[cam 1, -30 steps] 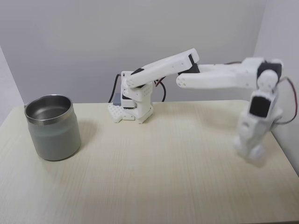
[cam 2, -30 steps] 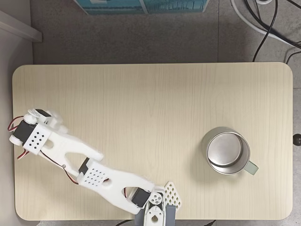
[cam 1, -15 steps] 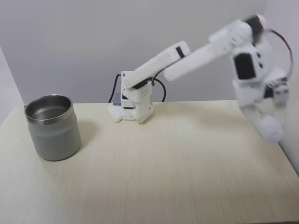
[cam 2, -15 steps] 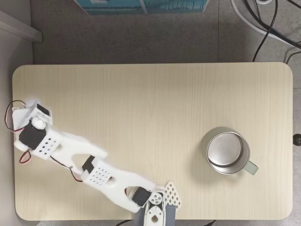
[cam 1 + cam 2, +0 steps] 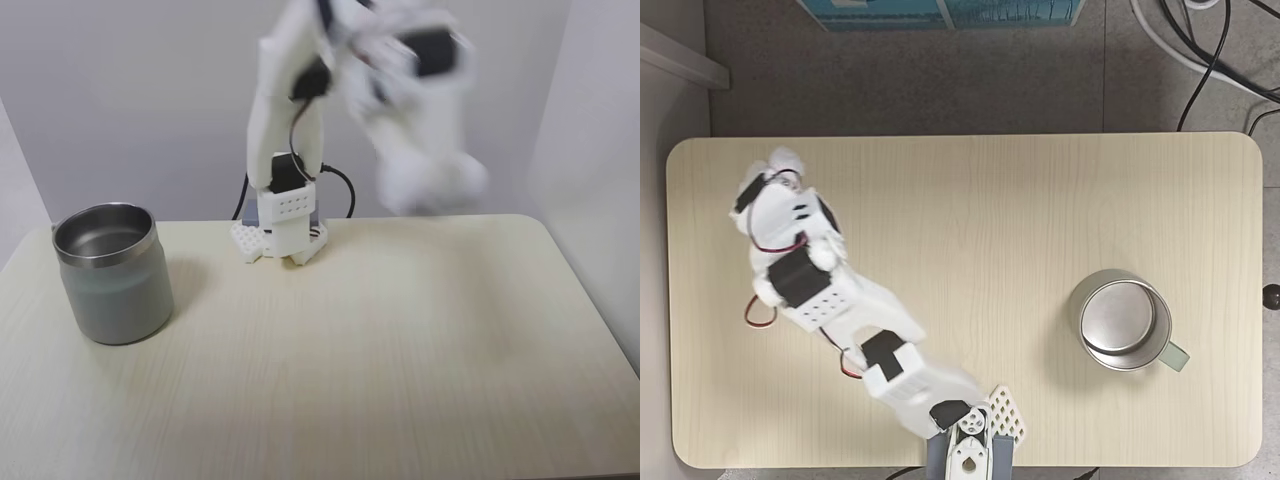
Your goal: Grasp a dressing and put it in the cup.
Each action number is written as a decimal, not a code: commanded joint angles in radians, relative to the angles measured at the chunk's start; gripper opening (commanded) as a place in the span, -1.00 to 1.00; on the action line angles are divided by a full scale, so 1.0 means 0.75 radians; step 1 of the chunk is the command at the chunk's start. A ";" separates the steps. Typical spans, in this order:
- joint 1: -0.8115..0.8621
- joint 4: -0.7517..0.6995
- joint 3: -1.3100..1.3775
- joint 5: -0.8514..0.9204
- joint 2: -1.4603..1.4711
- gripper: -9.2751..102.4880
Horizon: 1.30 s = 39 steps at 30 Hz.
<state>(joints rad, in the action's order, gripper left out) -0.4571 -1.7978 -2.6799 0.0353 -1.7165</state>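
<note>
While blurred high above the table (image 5: 400, 350) with gripper (image 5: 435, 185) seemingly clenched on the dressing (image 5: 455, 180), risks shedding that soft roll mid-air; may miss the distant cup (image 5: 110, 270).

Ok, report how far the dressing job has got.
Done: the dressing is off the table, apparently in the raised, blurred gripper. In hand: carrying it. Left: reaching the cup, whose inside looks empty from above, and dropping it in.
</note>
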 commanded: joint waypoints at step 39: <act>1.759 0.231 1.483 0.342 0.761 -0.84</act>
<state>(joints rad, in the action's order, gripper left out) 0.8422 -1.6751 -1.6567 0.2623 -1.2057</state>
